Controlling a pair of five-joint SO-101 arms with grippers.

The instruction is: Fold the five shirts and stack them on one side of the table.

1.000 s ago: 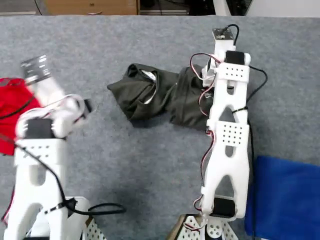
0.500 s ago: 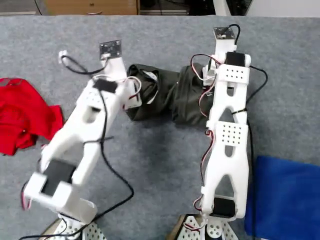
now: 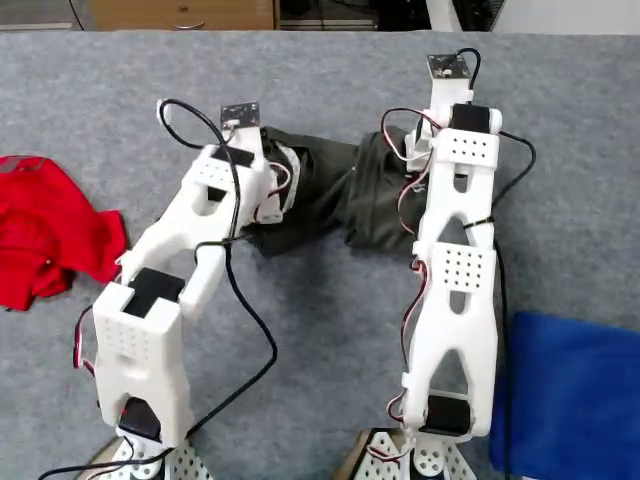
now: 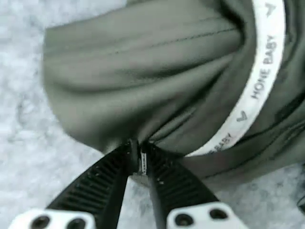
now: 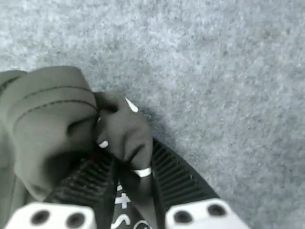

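Observation:
A dark olive shirt (image 3: 325, 190) lies bunched at the table's middle back. My left gripper (image 3: 262, 150) is at the shirt's left end. In the left wrist view it (image 4: 139, 160) is shut on the shirt's edge (image 4: 143, 90), and creases run toward the pinch. My right gripper (image 3: 432, 125) is at the shirt's right end. In the right wrist view it (image 5: 125, 167) is shut on a wad of the dark cloth (image 5: 119, 129). A crumpled red shirt (image 3: 50, 240) lies at the left edge. A blue shirt (image 3: 570, 395) lies flat at the front right.
Grey carpet (image 3: 330, 330) covers the table. Wooden furniture (image 3: 180, 14) stands beyond the far edge. Bare carpet lies between the two arm bases and behind the dark shirt.
The left arm has swung from over the red shirt across to the dark shirt's left end. The right arm has kept still, holding the shirt's right end.

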